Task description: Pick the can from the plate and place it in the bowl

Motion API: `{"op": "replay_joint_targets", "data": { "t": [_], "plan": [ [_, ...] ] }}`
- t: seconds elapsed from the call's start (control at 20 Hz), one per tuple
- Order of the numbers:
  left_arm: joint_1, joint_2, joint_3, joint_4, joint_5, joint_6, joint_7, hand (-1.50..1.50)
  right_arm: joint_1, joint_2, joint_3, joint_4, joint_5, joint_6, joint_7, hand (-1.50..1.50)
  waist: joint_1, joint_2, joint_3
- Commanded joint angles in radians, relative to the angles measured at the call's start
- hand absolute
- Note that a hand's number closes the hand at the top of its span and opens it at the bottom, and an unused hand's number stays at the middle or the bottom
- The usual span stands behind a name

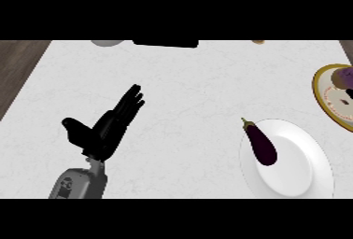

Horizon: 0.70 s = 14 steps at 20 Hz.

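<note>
- I see my left hand over the white counter, fingers straight and released, holding nothing.
- My right hand just shows at the right edge.
- Well apart, to the right, an eggplant lies on the left rim of a white plate.
- At the right edge, a yellow-rimmed bowl holds a purple object; I cannot tell whether this is the can.

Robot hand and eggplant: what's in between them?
Nothing. The head view shows only bare white counter between the left robot hand and the eggplant.
</note>
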<state>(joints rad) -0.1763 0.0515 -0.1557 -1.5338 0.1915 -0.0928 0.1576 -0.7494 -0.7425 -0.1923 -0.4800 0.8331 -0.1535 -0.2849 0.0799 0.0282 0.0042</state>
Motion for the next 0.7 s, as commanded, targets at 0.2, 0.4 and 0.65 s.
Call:
{"op": "replay_joint_targets", "data": {
  "t": [0.2, 0.4, 0.65],
  "plan": [
    [-0.02, 0.0, 0.0, -0.003, -0.005, 0.001, 0.021, 0.0, -0.089, 0.038, -0.09, 0.208, -0.072, 0.013, -0.124, -1.5, 0.0, 0.004, 0.003],
    [0.007, -0.018, -0.003, -0.009, -0.019, 0.029, 0.001, 0.0, -0.085, 0.037, -0.257, 0.216, -0.257, 0.081, -0.246, -1.5, -0.027, -0.004, 0.006],
    [-0.002, 0.006, 0.027, 0.012, -0.011, 0.018, -0.005, 0.0, -0.098, 0.026, -0.436, 0.197, -0.455, 0.19, -0.421, -1.5, -0.059, -0.011, 0.004]
  ]
}}
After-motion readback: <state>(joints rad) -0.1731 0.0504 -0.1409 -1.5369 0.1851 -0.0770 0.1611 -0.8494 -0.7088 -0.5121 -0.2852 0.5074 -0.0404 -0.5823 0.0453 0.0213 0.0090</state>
